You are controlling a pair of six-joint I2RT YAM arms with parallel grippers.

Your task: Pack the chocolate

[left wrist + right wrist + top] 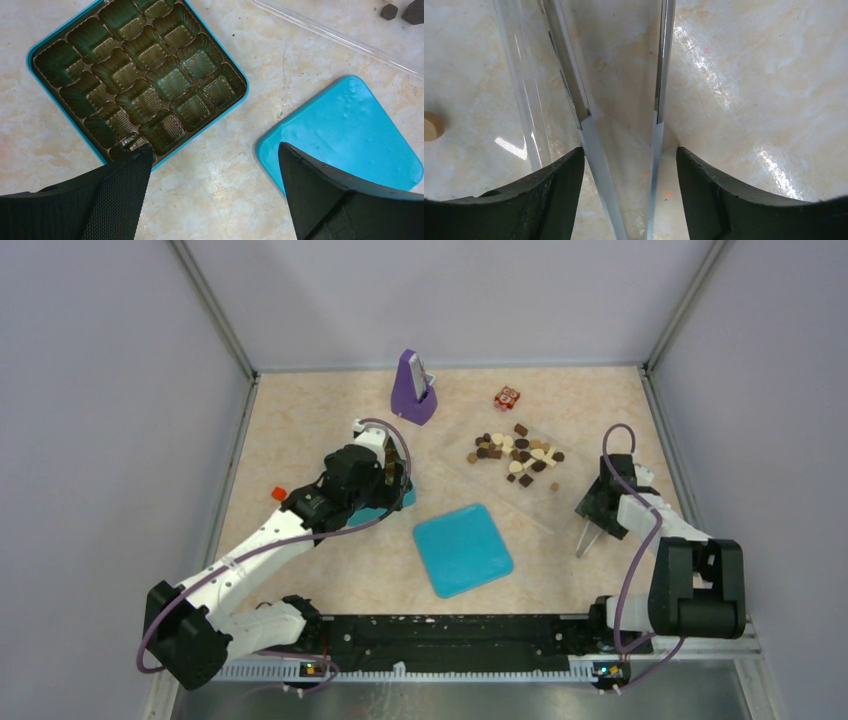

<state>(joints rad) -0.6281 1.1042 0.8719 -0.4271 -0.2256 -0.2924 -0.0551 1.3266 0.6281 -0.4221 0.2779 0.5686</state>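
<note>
The chocolate (515, 453), several dark brown, light brown and cream pieces, lies on a clear tray (560, 502) at the back right. Two dark pieces (390, 11) show in the left wrist view, and one light brown piece (431, 125) in the right wrist view. A teal box (235, 102) with empty brown cups lies under my left gripper (392, 478). That gripper (214, 149) is open and empty, above bare table between the box and the teal lid (350, 125). My right gripper (598, 512) is closing around metal tweezers (584, 115), which point down at the tray's near right edge.
A purple stand (412, 390) is at the back centre. A small red-and-white cube (507, 397) sits behind the chocolate. The teal lid (462, 548) lies flat at the centre front. The tray's clear rim (330, 32) runs past the lid. Walls enclose the table on three sides.
</note>
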